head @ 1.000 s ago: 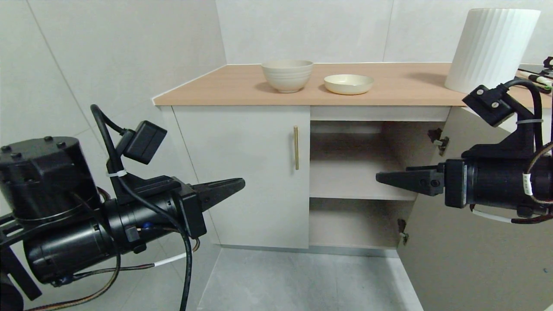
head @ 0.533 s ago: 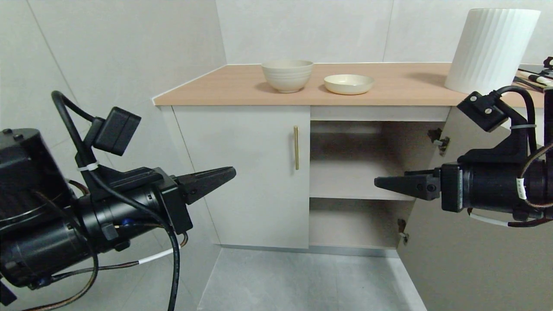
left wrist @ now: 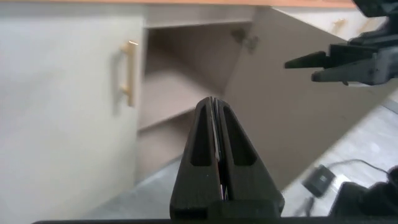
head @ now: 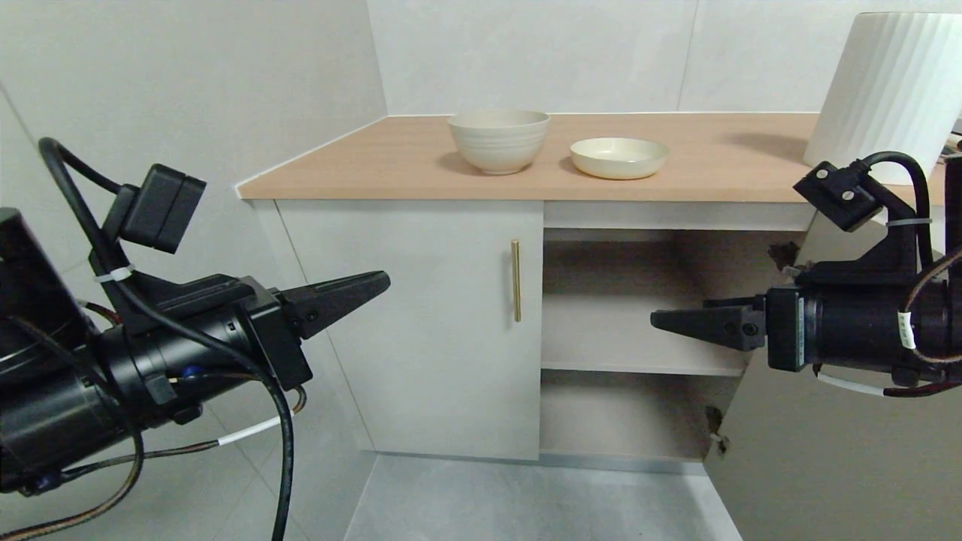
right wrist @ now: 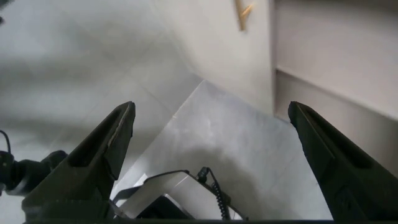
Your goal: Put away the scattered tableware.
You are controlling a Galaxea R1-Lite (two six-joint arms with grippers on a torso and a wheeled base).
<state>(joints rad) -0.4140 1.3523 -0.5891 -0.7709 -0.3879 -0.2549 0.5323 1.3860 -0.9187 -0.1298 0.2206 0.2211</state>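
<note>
A cream ribbed bowl [head: 498, 141] stands on the wooden countertop [head: 361, 169], with a shallow cream dish [head: 619, 157] just to its right. My left gripper [head: 379, 282] hangs shut and empty in front of the closed left cabinet door, well below the counter; its fingers [left wrist: 213, 102] are pressed together. My right gripper [head: 657, 321] floats before the open right compartment at shelf height. Its fingers [right wrist: 118, 134] are spread wide, with nothing between them [right wrist: 210, 107]. Both grippers are far from the tableware.
The right cabinet door [head: 827, 451] is swung open, showing a shelf [head: 631, 330] and a lower compartment. The left door has a brass handle [head: 515, 279]. A tall white ribbed cylinder [head: 887, 90] stands on the counter at the right. Grey floor [head: 526, 503] lies below.
The head view has shifted, so the cabinet now sits lower and nearer. My left arm has risen and drawn back to the left. The right gripper has kept about its place.
</note>
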